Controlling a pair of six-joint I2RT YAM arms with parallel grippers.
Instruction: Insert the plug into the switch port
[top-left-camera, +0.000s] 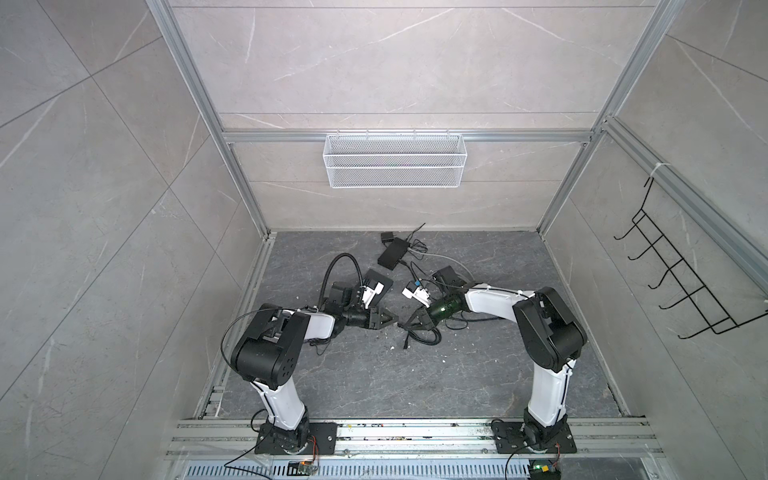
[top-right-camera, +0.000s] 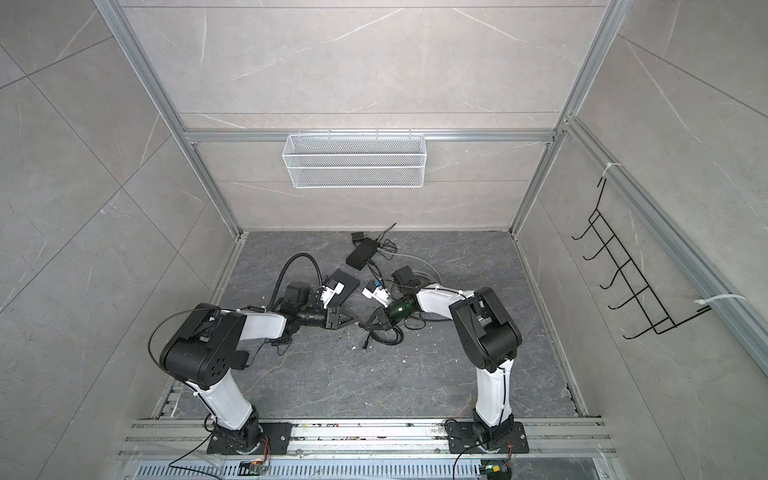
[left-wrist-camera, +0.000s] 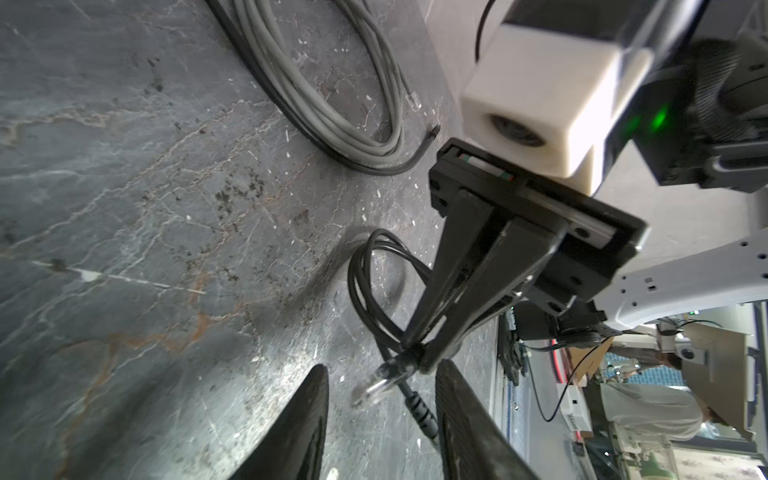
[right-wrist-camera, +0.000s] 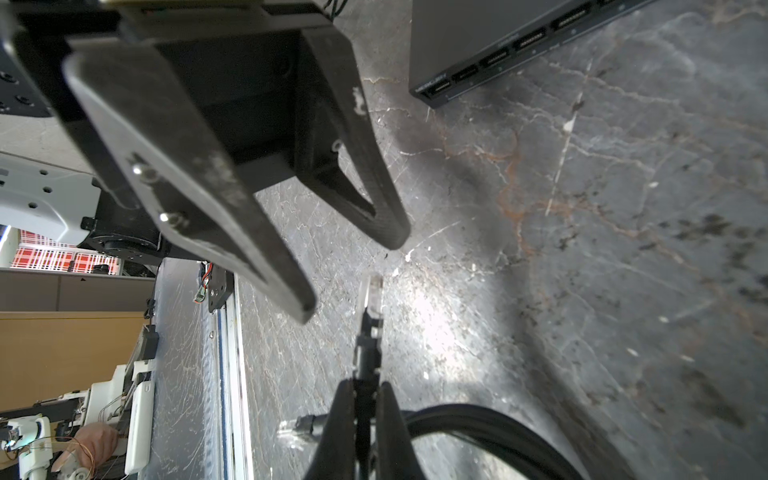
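Surface: dark veined stone; both top views show all of it, the wrist views only patches.
Switch: black box lying close to the left gripper, on its far side. Its row of ports shows only in the right wrist view.
Grey cable: coiled on the surface; the coil is clear only in the left wrist view.
Black cable: looped under the right gripper.
Left gripper: over the middle of the surface, jaws apart, clamping nothing.
Right gripper: tip to tip with the left gripper, jaws clamped on the plug's black boot.
Plug: clear tip sticks out past the right fingertips towards the gap between the left fingers, off the surface and well apart from the switch. Too small to make out in both top views.
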